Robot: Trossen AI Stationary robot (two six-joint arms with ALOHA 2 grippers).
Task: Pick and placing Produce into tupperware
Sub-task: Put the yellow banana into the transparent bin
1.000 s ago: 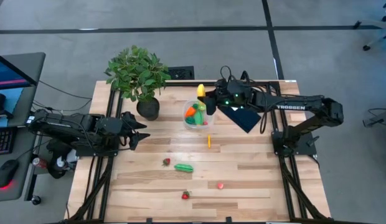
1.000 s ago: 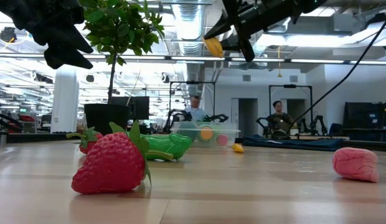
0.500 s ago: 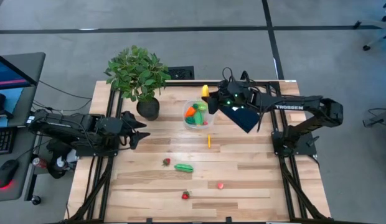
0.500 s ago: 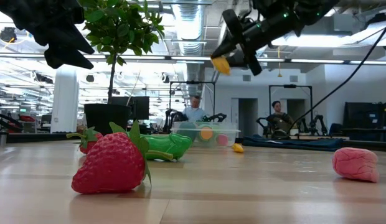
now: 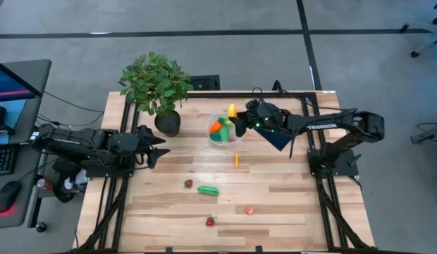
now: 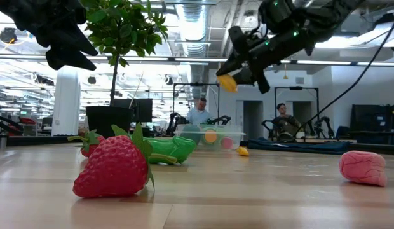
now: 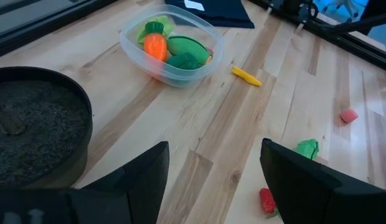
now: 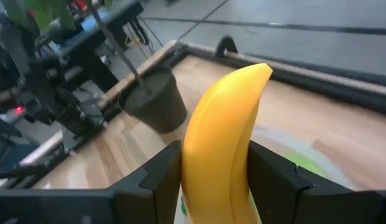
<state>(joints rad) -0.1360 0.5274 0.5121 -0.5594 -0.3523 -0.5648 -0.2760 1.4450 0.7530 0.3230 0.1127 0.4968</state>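
The right gripper [image 5: 237,117], jaws clenched on the banana [image 5: 232,110] above the tupperware [image 5: 223,130], could drop it past the crowded rim onto the counter [image 5: 275,190]; left gripper [image 5: 161,148] waits, jaws released.

Cams: one overhead, one at table level, two on wrists.
High looks straight down; low looks level across the table [image 5: 275,204]; both share the tupperware [image 5: 222,130].

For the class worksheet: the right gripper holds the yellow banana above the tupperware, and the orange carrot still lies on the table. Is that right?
Not quite. The carrot already lies inside the tupperware, as the left wrist view shows. The right gripper does hold the banana above it.
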